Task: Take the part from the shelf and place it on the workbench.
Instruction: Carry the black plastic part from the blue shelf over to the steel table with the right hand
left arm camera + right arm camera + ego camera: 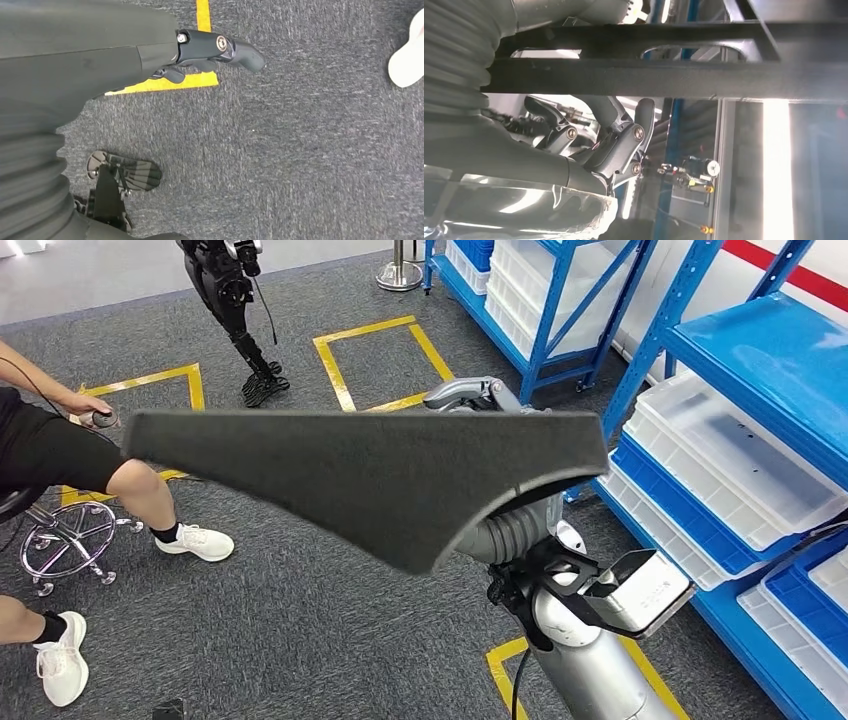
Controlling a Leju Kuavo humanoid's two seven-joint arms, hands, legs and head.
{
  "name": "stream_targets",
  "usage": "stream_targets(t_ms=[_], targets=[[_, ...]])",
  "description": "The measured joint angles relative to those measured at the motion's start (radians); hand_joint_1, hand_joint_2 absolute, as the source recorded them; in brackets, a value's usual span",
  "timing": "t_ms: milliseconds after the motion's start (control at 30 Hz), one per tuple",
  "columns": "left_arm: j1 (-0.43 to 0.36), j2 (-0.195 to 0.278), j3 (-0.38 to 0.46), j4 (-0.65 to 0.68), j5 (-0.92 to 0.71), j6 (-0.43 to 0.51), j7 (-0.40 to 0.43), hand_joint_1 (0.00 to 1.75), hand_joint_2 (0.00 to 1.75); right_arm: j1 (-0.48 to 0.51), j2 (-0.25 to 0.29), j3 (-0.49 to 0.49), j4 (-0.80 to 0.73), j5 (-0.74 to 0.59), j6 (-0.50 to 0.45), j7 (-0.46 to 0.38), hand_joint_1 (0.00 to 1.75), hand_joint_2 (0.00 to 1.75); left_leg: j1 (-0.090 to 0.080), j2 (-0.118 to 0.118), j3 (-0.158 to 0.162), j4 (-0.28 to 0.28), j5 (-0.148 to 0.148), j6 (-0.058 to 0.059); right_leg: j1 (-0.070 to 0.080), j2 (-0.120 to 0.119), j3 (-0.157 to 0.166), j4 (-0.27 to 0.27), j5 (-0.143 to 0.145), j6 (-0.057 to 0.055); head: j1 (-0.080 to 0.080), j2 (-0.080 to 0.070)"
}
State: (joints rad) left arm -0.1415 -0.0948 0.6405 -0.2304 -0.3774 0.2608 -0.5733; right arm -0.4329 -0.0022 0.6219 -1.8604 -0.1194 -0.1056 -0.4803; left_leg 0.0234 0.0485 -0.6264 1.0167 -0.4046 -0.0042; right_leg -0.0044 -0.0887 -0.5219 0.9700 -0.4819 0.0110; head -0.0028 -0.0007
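Shelf (740,370) right of part (370,475); person (60,455) left.

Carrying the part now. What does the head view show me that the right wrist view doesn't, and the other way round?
Head view: the full spread of the dark grey part, a seated person to the left, and white trays in the blue shelf to the right. Right wrist view: the right hand up close, its fingers against the part's dark bar. Both: the part held by the right hand, with blue shelf posts beyond.
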Motion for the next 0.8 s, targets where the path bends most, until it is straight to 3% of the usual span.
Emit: stream_targets(t_ms=[33,100,133,200,267,300,333,400,467,533,567,633,700,767,800], targets=[[0.0,0.0,0.0,0.0,-0.001,0.0,0.0,0.0,1.75,0.0,0.0,0.0,-0.001,0.0,0.001,-0.001,1.75,1.75,-0.002,-0.011,-0.001,-0.003,0.001,0.009,0.001,-0.007,0.002,-0.002,-0.002,0.006,0.001,0.0],[0.0,0.0,0.0,0.0,-0.004,0.0,0.001,0.0,1.75,0.001,0.0,-0.002,-0.003,-0.001,0.002,-0.002,1.75,1.75,-0.003,-0.031,0.003,-0.015,0.008,0.027,-0.001,0.015,-0.01,0.022,-0.018,0.013,0.003,0.0],[-0.001,-0.001,0.0,0.0,-0.006,0.0,0.001,0.0,1.75,0.002,-0.001,-0.004,-0.005,-0.001,0.002,-0.003,1.75,1.75,-0.003,-0.041,0.006,-0.021,0.012,0.036,-0.002,0.037,-0.03,0.065,-0.04,0.011,0.006,0.0],[-0.003,-0.001,0.0,0.0,-0.008,0.001,0.002,0.0,1.75,0.007,-0.005,-0.01,-0.008,-0.001,0.005,-0.005,1.75,1.75,-0.005,-0.063,0.007,-0.024,0.013,0.046,-0.006,0.077,-0.105,0.21,-0.099,0.0,0.011,0.0],[-0.003,-0.001,0.0,0.0,-0.008,0.002,0.002,0.0,1.75,0.015,-0.01,-0.014,-0.008,-0.001,0.008,-0.005,1.75,1.75,-0.009,-0.09,0.007,-0.024,0.012,0.048,-0.006,0.085,-0.17,0.318,-0.127,0.001,0.013,0.0],[-0.003,-0.001,0.0,0.0,-0.008,0.002,0.002,0.0,1.75,0.017,-0.012,-0.015,-0.008,-0.001,0.009,-0.005,1.75,1.75,-0.011,-0.104,0.008,-0.024,0.012,0.048,-0.006,0.087,-0.176,0.311,-0.114,0.007,0.013,0.0],[-0.003,-0.001,0.0,0.0,-0.008,0.002,0.002,0.0,1.75,0.019,-0.013,-0.016,-0.008,0.0,0.01,-0.005,1.75,1.75,-0.012,-0.119,0.009,-0.023,0.012,0.048,-0.005,0.091,-0.16,0.261,-0.085,0.014,0.013,0.0],[-0.003,-0.002,0.0,0.0,-0.008,0.002,0.002,0.0,1.75,0.019,-0.014,-0.017,-0.01,0.0,0.012,-0.005,1.75,1.75,-0.015,-0.145,0.01,-0.021,0.01,0.046,-0.005,0.125,-0.096,0.105,-0.013,0.02,0.013,0.0],[-0.002,-0.002,0.0,0.0,-0.008,0.002,0.002,0.0,1.75,0.02,-0.015,-0.017,-0.011,0.0,0.012,-0.006,1.75,1.75,-0.018,-0.165,0.006,-0.018,0.009,0.04,-0.005,0.151,-0.058,0.018,0.027,0.01,0.012,0.0],[0.001,-0.002,0.0,0.0,-0.008,0.002,0.002,0.0,1.75,0.021,-0.015,-0.018,-0.013,0.0,0.013,-0.007,1.75,1.75,-0.017,-0.181,0.001,-0.019,0.009,0.029,-0.005,0.142,-0.052,0.01,0.034,-0.005,0.012,0.0],[0.003,-0.001,0.0,0.0,-0.008,0.002,0.002,0.0,1.75,0.021,-0.014,-0.018,-0.013,0.0,0.014,-0.007,1.75,1.75,-0.015,-0.182,-0.001,-0.016,0.007,0.024,-0.009,0.133,-0.048,0.007,0.036,-0.011,0.012,0.0],[0.003,0.001,0.0,0.0,-0.009,0.003,0.001,0.0,1.75,0.022,-0.011,-0.018,-0.015,0.0,0.016,-0.008,1.75,1.75,-0.014,-0.141,-0.021,0.03,-0.021,0.013,-0.014,0.113,-0.036,-0.002,0.038,-0.027,0.007,0.0],[0.002,0.001,0.0,0.0,-0.009,0.003,0.0,0.0,1.75,0.025,-0.009,-0.018,-0.016,0.0,0.018,-0.009,1.75,1.75,-0.011,-0.078,-0.08,0.153,-0.082,0.004,-0.01,0.091,-0.028,-0.005,0.035,-0.041,0.002,0.0],[0.001,0.001,0.0,0.0,-0.009,0.002,-0.001,0.0,1.75,0.03,-0.009,-0.018,-0.016,0.0,0.019,-0.009,1.75,1.75,-0.003,-0.055,-0.14,0.263,-0.118,-0.005,-0.003,0.069,-0.025,-0.005,0.03,-0.046,0.002,0.0],[0.001,0.001,0.0,0.0,-0.009,0.002,-0.001,0.0,1.75,0.032,-0.009,-0.018,-0.016,0.0,0.019,-0.01,1.75,1.75,0.0,-0.051,-0.147,0.269,-0.11,-0.007,-0.002,0.059,-0.024,-0.004,0.028,-0.046,0.002,0.0]])
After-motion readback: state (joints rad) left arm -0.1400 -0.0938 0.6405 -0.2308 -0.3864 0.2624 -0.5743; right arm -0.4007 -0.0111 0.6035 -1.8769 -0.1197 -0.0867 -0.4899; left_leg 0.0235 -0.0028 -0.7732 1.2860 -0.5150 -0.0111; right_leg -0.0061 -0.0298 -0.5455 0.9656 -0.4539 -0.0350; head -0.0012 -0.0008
